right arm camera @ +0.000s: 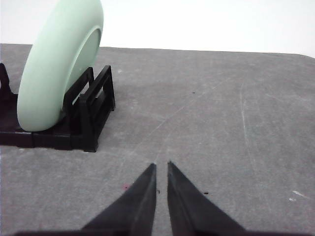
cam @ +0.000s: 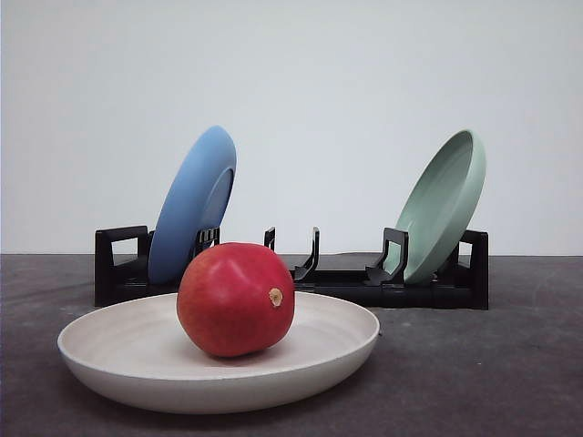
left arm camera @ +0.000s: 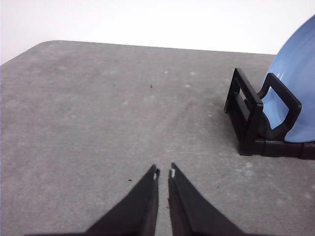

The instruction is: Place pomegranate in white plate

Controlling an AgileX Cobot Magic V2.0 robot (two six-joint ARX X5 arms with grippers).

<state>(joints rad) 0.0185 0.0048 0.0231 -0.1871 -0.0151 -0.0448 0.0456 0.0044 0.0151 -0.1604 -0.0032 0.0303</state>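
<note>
The glossy red pomegranate (cam: 236,298) rests inside the wide off-white plate (cam: 109,350) at the near left of the table in the front view, its tan stem nub turned to the right. My left gripper (left arm camera: 163,172) hovers above bare grey tabletop, fingers nearly together with nothing between them, and the left end of the rack lies ahead of it to one side. My right gripper (right arm camera: 161,165) is likewise shut and empty over bare table, beside the rack end that carries the pale green plate.
A black dish rack (cam: 337,278) spans the table behind the white plate. A blue plate (cam: 191,205) (left arm camera: 295,93) leans in its left slots and a pale green plate (cam: 442,205) (right arm camera: 59,64) in its right slots. A pale wall stands behind.
</note>
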